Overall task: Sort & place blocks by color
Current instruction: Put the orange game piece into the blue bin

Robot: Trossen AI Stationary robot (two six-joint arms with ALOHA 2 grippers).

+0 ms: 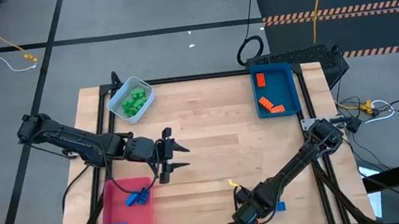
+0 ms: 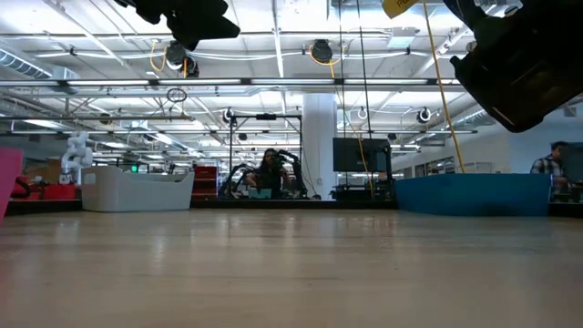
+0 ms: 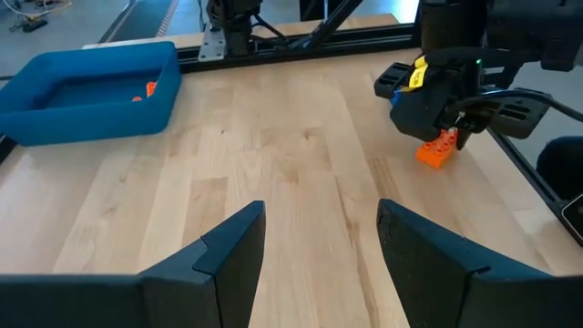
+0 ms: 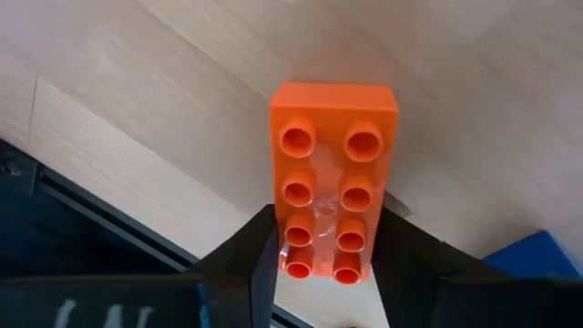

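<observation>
- Two arms are over the wooden table: the left one reaches in from the left side, the right one stretches from the right edge toward the near edge
- Right gripper hangs low near the table's near edge; its fingers press on both sides of an orange brick, studs facing the wrist camera
- From the left wrist view that same brick shows under the right gripper, at or just above the wood; contact with the table cannot be told
- One blue brick lies on the table just beside the right gripper
- Left gripper sits left of the table's middle, just past the red tray, with its fingers spread wide and nothing between them
- Red tray at the near left corner holds three blue bricks, two together near its far end and one near its near end
- Blue tray at the far right holds orange bricks, one at the far end and a few close together nearer the middle
- Pale tray at the far left holds a heap of green bricks
- Low view shows only bare wood in front, with the trays far off along the far edge
</observation>
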